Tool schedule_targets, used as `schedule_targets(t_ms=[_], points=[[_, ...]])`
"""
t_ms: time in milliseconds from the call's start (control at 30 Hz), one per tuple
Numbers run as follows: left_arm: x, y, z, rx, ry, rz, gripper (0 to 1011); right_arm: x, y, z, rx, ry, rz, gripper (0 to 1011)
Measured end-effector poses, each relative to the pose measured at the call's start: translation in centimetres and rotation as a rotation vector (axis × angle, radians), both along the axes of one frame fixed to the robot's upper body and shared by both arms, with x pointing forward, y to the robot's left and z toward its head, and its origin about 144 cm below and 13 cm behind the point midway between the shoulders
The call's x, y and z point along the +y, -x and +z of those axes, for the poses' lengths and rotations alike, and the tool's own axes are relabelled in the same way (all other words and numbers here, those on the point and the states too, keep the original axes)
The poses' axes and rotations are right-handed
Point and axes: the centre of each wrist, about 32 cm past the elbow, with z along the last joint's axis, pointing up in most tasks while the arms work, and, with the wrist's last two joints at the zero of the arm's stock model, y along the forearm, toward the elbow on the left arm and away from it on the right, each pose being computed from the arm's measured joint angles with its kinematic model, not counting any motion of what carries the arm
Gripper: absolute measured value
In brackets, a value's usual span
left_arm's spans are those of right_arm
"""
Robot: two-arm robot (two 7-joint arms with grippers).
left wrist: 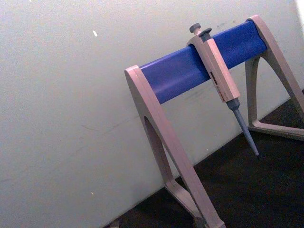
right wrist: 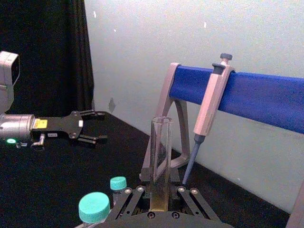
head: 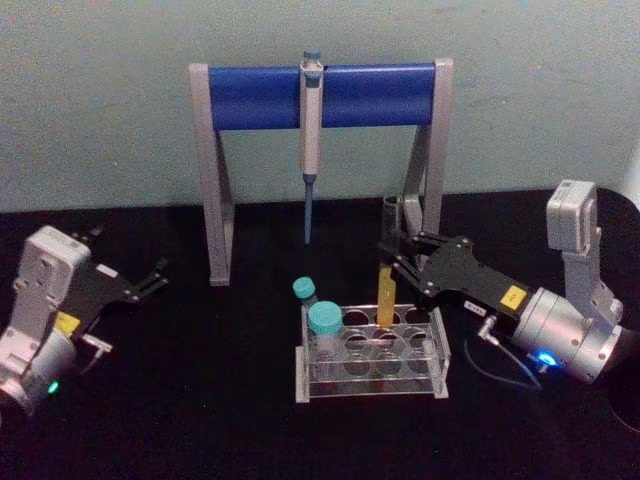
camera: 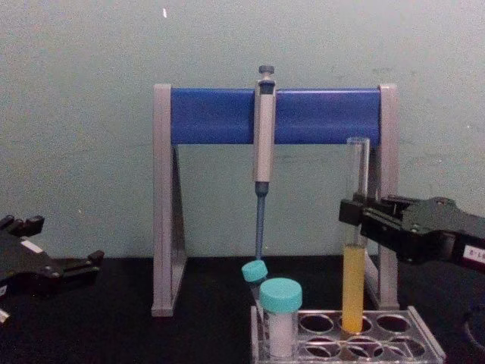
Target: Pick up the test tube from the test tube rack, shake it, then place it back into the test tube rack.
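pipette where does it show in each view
Head: pipette top centre, hanging on the blue bar.
Left wrist: pipette hooked over that bar.
Right wrist: pipette on the bar, behind the test tube.
Chest: pipette centre, upright.
Shared landmark: the blue bar.

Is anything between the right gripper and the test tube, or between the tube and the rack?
Nothing visible. The right gripper is at the test tube, holding it upright at the top holes of the test tube rack. The teal-capped vials stand apart, to its left. The left gripper idles far left.

Pipette stand [head: 320, 95] behind rack [head: 400, 378]; vials [head: 325, 320] at left.
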Motion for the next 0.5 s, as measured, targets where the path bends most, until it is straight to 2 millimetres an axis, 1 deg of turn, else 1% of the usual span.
schedule_targets(t_ms=[500], points=[[0.00, 0.00, 0.00, 0.000, 0.000, 0.000, 1001, -0.11, -0.19, -0.68, 0.034, 0.022, -0.004, 229]])
